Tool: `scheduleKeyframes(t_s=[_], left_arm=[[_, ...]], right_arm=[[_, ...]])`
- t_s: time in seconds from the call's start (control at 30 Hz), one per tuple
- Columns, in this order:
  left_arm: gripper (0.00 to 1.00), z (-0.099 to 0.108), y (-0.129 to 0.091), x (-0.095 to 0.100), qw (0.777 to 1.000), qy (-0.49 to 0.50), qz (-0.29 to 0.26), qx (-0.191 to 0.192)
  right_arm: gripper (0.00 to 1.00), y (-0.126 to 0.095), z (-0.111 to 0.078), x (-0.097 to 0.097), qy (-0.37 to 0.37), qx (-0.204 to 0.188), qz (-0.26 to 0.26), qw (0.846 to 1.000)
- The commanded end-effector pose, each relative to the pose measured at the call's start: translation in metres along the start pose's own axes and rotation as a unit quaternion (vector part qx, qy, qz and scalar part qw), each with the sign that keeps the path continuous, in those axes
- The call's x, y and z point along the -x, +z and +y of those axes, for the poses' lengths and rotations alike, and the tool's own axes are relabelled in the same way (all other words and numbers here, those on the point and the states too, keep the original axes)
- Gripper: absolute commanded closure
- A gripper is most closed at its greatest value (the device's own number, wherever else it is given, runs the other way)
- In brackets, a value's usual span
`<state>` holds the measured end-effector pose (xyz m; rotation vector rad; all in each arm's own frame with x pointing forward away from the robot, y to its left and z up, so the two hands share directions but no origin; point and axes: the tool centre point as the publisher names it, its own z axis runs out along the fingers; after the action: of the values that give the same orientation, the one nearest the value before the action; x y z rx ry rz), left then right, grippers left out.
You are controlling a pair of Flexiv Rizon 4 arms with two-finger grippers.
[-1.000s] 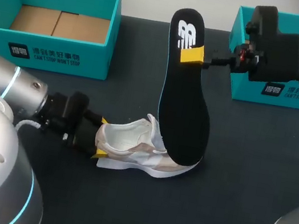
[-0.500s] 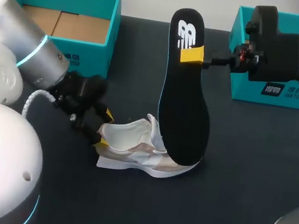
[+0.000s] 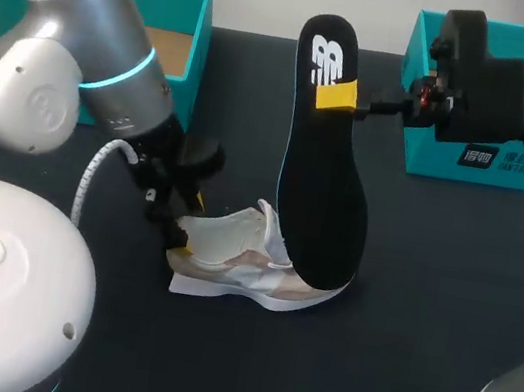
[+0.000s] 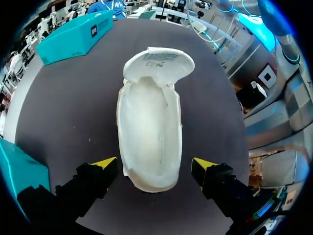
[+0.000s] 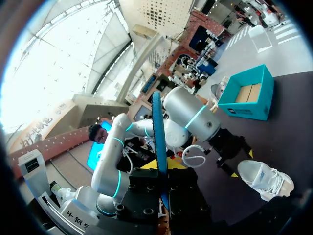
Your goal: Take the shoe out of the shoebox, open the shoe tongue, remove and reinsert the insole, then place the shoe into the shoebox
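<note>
The shoe [image 3: 241,258] is out of the box [image 3: 100,76] and lies near the middle of the bench [image 3: 395,362] with its tongue folded open. The insole [image 3: 328,198] is out too: the right fingers [image 3: 336,95] are clamped on its heel end, and it hangs upright in the air with its toe end clear above the shoe. The left fingers [image 4: 104,163] are apart, one on each side of the shoe's heel without touching it. As I judge it, what remains is sliding the insole back in and returning the shoe to the box at the far left corner.

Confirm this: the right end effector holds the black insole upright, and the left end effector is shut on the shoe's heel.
No: the left end effector is open, fingers either side of the shoe, not touching it, as the left wrist view shows. The rest stands.
</note>
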<state>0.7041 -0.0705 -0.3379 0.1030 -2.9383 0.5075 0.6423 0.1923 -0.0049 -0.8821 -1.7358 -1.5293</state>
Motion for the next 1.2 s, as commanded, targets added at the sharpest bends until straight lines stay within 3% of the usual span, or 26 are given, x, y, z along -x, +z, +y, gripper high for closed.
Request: scheduleKeyframes(t_s=[0.03,0.33,0.53,0.93,0.97,1.03,1.07,1.2], left_arm=[[0.00,-0.002,-0.003,-0.006,0.998,-0.002,-0.008,0.057],[0.00,-0.002,-0.003,-0.006,0.998,-0.002,-0.008,0.057],[0.00,-0.022,-0.006,-0.005,0.997,0.018,-0.041,0.060],[0.00,-0.054,0.016,0.041,0.995,0.030,-0.086,0.050],[0.02,-0.056,0.019,0.043,0.996,0.030,-0.075,0.048],[0.33,-0.060,0.028,0.048,0.996,0.031,-0.079,0.040],[0.48,-0.061,0.034,0.050,0.995,0.026,-0.082,0.056],[0.52,-0.065,0.051,0.053,0.995,0.029,-0.075,0.052]], right_arm=[[1.00,0.004,0.002,0.001,0.001,-0.001,-0.001,1.000],[1.00,0.004,0.002,0.001,0.001,-0.001,-0.001,1.000],[1.00,0.004,0.002,0.001,0.001,-0.001,-0.001,1.000],[1.00,0.004,0.002,0.001,0.001,-0.001,-0.001,1.000],[1.00,0.004,0.002,0.001,0.001,-0.001,-0.001,1.000],[1.00,0.004,0.002,0.001,0.001,-0.001,-0.001,1.000],[1.00,0.004,0.002,0.001,0.001,-0.001,-0.001,1.000],[1.00,0.004,0.002,0.001,0.001,-0.001,-0.001,1.000]])
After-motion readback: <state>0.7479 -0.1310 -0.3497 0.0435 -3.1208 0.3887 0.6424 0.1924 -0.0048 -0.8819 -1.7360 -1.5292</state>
